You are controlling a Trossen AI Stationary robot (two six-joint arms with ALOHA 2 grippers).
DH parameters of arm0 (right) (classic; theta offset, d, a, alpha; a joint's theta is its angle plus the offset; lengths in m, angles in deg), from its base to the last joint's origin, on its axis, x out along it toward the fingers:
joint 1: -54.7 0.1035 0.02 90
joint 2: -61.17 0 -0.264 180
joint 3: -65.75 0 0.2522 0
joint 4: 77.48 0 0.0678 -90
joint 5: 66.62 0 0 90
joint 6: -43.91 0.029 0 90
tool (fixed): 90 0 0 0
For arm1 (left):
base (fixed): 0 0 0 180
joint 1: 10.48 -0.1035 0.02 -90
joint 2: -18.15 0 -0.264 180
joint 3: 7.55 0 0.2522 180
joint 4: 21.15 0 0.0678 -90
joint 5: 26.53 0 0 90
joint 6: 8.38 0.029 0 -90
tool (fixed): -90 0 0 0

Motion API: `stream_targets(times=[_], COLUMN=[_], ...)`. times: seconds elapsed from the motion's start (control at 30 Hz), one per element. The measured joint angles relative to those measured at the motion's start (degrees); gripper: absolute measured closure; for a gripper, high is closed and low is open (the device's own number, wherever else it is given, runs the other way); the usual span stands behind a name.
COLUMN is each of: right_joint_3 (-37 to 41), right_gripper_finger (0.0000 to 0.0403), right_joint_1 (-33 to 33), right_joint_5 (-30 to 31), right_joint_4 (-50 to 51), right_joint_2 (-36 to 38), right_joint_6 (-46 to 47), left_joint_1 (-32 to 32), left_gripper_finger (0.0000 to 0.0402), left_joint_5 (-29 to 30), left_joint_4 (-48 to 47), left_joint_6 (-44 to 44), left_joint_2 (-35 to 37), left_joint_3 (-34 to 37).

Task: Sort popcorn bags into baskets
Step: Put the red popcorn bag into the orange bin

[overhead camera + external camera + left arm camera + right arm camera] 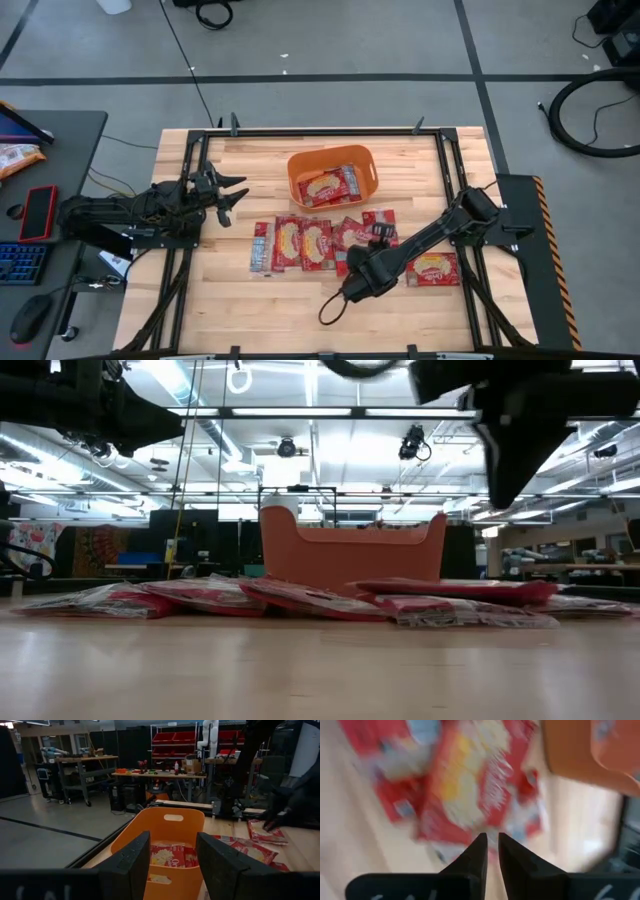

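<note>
The orange basket (pixel 300 160) stands at the far middle of the table with popcorn bags (pixel 330 185) lying inside. Several more red popcorn bags (pixel 305 243) lie flat in an overlapping row near the table's middle, and one lies apart (pixel 432 268) to the right. My left gripper (pixel 235 195) hovers open to the left of the basket (pixel 172 820), pointing at it. My right gripper (pixel 382 233) hangs above the right end of the row; in its wrist view the fingers (pixel 491 842) are all but shut, with only a thin gap, over blurred bags (pixel 470 785).
A dark cable loop (pixel 335 305) hangs from my right arm over the near table. A side desk (pixel 70 130) at the left holds an orange-and-white snack bag (pixel 15 155), a red phone (pixel 40 212) and a keyboard. Bare wood lies along the near edge (pixel 250 320).
</note>
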Motion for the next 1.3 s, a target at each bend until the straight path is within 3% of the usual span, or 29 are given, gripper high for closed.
stream_targets(times=[0.23, 0.5, 0.63, 0.83, 1.3], right_joint_3=[4.53, 11.43, 15.05, 17.08, 15.42], right_gripper_finger=[0.0301, 0.0210, 0.0185, 0.0192, 0.0225], right_joint_1=[0.26, 0.96, 0.97, 1.54, 1.70], right_joint_5=[-3.04, -1.28, 0.35, 4.76, 6.01], right_joint_4=[-15.58, -24.83, -29.58, -29.46, -26.92], right_joint_2=[-0.02, 0.00, 0.00, 0.00, 0.00], right_joint_6=[-4.18, -5.06, -5.54, -4.82, -4.80], left_joint_1=[-0.02, -0.01, -0.01, 0.00, -0.01], left_gripper_finger=[0.0237, 0.0237, 0.0237, 0.0237, 0.0237], left_joint_5=[0.00, 0.00, 0.00, 0.00, 0.00], left_joint_4=[-0.15, -0.20, -0.20, -0.20, -0.66], left_joint_6=[0.02, 0.00, 0.02, 0.02, -0.02], left_joint_2=[0.01, 0.01, 0.01, 0.01, -0.01], left_joint_3=[0.00, 0.00, 0.00, 0.00, 0.00])
